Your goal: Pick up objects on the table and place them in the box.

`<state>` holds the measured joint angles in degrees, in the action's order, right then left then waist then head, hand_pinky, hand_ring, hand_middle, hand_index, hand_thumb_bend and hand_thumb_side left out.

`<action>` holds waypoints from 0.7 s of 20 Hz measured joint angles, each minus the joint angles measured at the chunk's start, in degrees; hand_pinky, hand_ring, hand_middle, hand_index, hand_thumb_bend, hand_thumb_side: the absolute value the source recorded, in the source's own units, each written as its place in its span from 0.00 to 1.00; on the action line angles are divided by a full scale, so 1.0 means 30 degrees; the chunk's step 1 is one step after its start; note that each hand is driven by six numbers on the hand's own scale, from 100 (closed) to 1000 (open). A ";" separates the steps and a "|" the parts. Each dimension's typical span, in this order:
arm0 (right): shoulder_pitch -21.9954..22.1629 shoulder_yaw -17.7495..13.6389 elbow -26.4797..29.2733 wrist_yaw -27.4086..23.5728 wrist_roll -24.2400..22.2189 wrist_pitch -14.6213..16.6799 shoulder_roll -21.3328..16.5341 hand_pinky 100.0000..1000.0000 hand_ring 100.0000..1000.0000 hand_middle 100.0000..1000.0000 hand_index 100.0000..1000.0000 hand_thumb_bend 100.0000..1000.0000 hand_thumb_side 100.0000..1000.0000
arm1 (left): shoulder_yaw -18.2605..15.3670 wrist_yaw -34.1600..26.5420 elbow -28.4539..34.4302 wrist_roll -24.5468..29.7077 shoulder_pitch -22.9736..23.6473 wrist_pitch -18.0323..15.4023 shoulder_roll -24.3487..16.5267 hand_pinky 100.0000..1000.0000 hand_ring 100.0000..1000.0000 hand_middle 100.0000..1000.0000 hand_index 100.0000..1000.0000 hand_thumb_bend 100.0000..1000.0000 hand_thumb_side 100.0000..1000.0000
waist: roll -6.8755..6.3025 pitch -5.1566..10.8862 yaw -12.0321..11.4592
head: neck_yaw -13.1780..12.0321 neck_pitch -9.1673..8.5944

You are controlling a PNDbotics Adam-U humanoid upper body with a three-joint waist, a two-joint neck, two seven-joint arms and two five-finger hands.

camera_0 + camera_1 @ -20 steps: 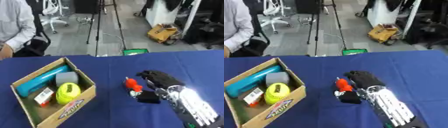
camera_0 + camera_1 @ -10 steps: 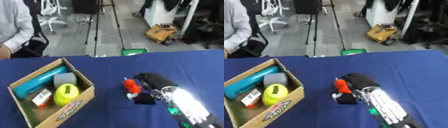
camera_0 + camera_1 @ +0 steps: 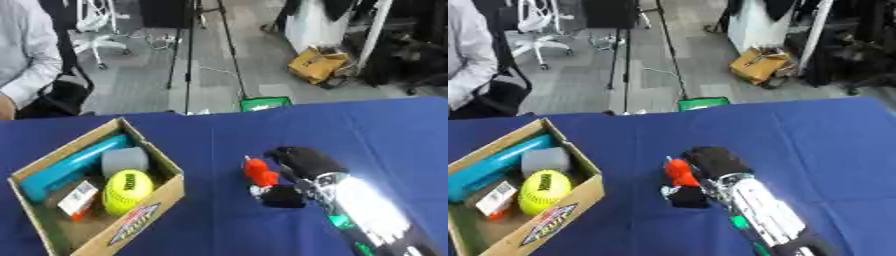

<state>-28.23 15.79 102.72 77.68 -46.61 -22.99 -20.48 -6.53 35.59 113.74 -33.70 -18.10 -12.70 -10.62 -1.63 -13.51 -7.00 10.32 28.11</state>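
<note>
Left eye view: A cardboard box (image 3: pixel 140 222) is seen at the table's (image 3: pixel 385 130) left edge, already loaded with 4 things: a long teal cylinder (image 3: pixel 74 165), a grey rounded block (image 3: pixel 125 160), a yellow-green stitched ball (image 3: pixel 128 189) and a small white and orange packet (image 3: pixel 76 198). Most of the task is judged done. 1 small red object (image 3: pixel 258 171) is left on the blue cloth near the table's middle. The right hand (image 3: pixel 297 165), black with a shiny silver wrist, is beside it on the right; whether it is actually grasped cannot be told.

Right eye view: The red object looks smooth and plastic, with a white bit below. The box is plain corrugated board with a printed label (image 3: pixel 551 224). The left hand is not shown.
</note>
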 measured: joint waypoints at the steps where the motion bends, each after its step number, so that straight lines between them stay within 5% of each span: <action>1: -0.0007 -0.0043 -0.0063 0.0067 0.0023 -0.0023 0.0000 1.00 0.99 0.89 1.00 0.33 0.90 | 0.0000 0.0001 0.0000 0.0006 -0.0001 -0.0006 0.0001 0.86 0.78 0.86 0.80 0.00 0.80 | 0.0000 -0.0011 0.0000 | 0.0018 -0.0011; 14: -0.0254 -0.0190 -0.1722 0.0301 0.0085 -0.0085 0.0202 1.00 0.99 0.87 1.00 0.36 0.90 | 0.0114 0.0003 0.0000 0.0129 -0.0017 -0.0114 0.0006 0.86 0.78 0.86 0.80 0.00 0.80 | -0.0065 -0.0211 -0.0054 | 0.0243 -0.0154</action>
<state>-28.99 15.22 97.56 78.59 -46.36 -23.24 -19.88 -6.19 35.60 113.74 -33.31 -18.15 -13.05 -10.60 -1.82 -14.14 -7.16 11.05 27.64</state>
